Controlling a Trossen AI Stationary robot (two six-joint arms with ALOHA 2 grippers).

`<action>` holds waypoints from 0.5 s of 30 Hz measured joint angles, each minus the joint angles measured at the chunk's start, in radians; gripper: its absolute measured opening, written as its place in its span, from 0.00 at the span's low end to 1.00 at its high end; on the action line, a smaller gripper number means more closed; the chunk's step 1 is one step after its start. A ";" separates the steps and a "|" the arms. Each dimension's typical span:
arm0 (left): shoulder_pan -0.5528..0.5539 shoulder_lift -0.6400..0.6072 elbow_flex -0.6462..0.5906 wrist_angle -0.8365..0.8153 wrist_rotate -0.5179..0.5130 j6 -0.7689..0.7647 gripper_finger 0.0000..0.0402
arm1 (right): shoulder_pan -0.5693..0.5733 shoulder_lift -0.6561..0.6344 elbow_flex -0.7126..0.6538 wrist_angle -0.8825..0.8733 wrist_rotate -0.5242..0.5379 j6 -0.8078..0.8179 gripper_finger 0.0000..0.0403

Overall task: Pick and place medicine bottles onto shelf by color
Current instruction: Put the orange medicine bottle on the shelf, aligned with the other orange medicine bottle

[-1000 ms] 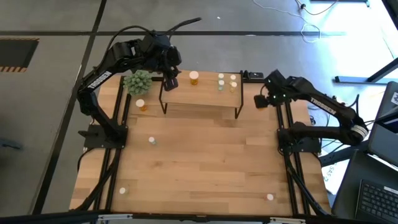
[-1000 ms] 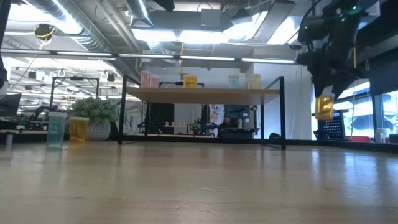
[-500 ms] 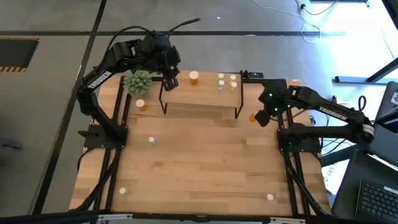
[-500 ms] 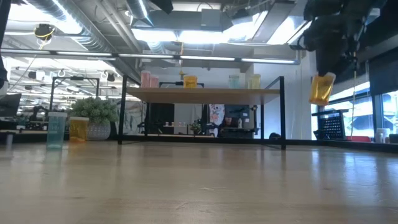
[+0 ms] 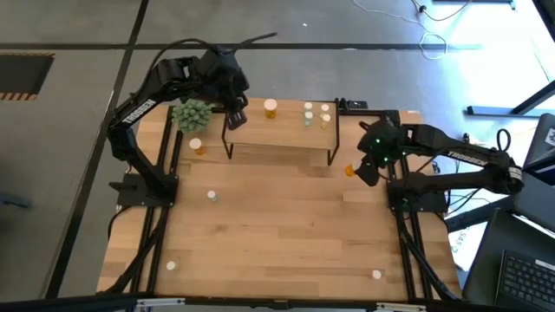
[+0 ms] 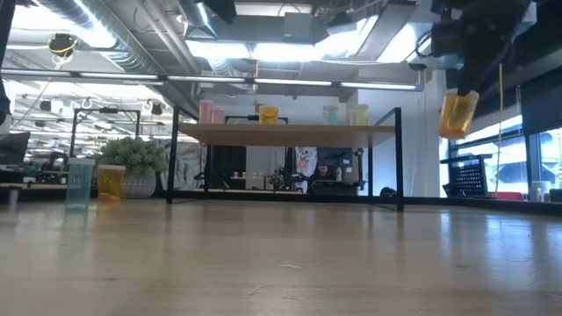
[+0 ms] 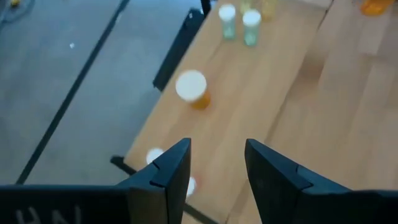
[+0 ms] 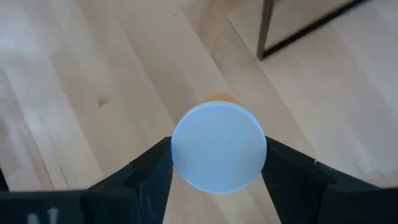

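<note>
**A:** Since a second ago your right gripper [image 5: 354,170] has swung its orange bottle [image 6: 457,113] from the shelf's [image 5: 282,130] right end out in front of that corner, fingers clenched on it below the cap.

**B:** Keep it upright; set it beside the orange one [image 5: 270,107] on the shelf.

**A:** Left gripper [image 5: 236,114] hovers over the shelf's left end, released, empty.

**B:** Counts: seven on the shelf, four more visible on the table.

Several bottles [image 5: 271,107] stand on the shelf [image 5: 279,130]; a plant [image 5: 192,114] sits just left of it.
</note>
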 joint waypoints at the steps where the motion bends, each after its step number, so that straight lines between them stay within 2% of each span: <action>1: -0.005 0.000 0.000 -0.014 0.000 -0.001 0.37 | 0.011 0.005 0.015 0.001 0.001 -0.001 0.56; 4: -0.031 0.000 -0.027 -0.011 0.001 0.000 0.37 | 0.051 0.023 0.082 0.000 0.011 -0.025 0.56; 9: -0.075 -0.007 -0.075 -0.020 0.004 0.027 0.37 | 0.138 0.079 0.215 -0.001 0.117 -0.042 0.56; 15: -0.131 -0.006 -0.096 -0.018 0.005 0.058 0.37 | 0.239 0.213 0.355 0.000 0.202 -0.019 0.56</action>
